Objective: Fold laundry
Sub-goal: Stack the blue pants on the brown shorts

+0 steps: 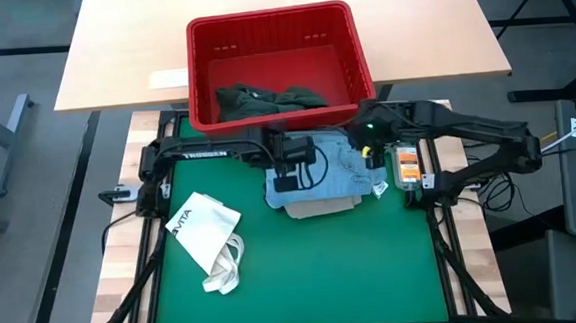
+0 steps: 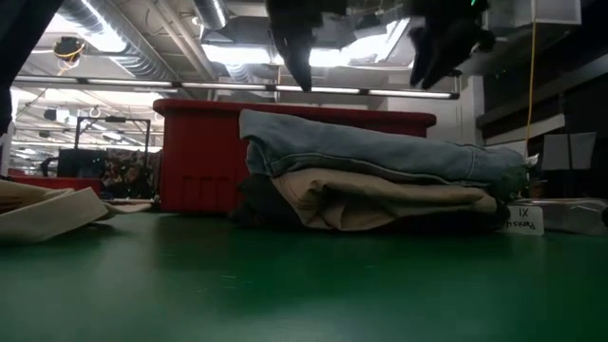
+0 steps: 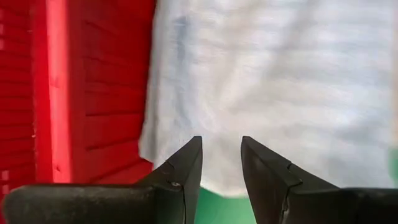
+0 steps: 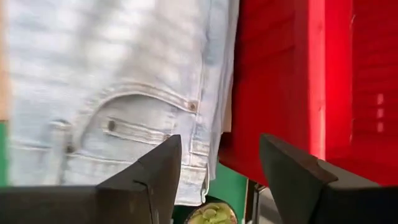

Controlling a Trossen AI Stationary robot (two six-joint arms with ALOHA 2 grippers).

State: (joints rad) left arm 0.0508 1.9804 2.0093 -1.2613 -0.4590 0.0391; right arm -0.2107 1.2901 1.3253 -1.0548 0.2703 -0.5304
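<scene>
A: Folded stack near the twelve o'clock edge of the green worktop (image 1: 305, 271): light blue jeans (image 1: 344, 168) on top, beige piece (image 2: 380, 199) under them, something dark at the very bottom, perhaps a third garment, though too shadowed in the low view to say. Dark green-grey piece (image 1: 269, 100) lying in the red basket (image 1: 201, 47), just past the stack at twelve o'clock.

B: And the arms?

A: Left claw (image 1: 291, 171) hanging above the stack's nine o'clock edge, pointing down, narrow gap between the fingers, nothing held. Right claw (image 1: 370, 156) above the three o'clock edge by the pocket, spread wide, also empty. Both clear of the cloth in the low view.

B: Best way through the step in hand?

A: Probably fetching the next garment from the basket. Lifting straight up before swinging toward twelve o'clock, so as not to drag the top layer. Pinching one layer only, near an edge, then spreading flat at six o'clock on bare green, well apart from the white tote bag (image 1: 207, 237) at eight o'clock.
</scene>
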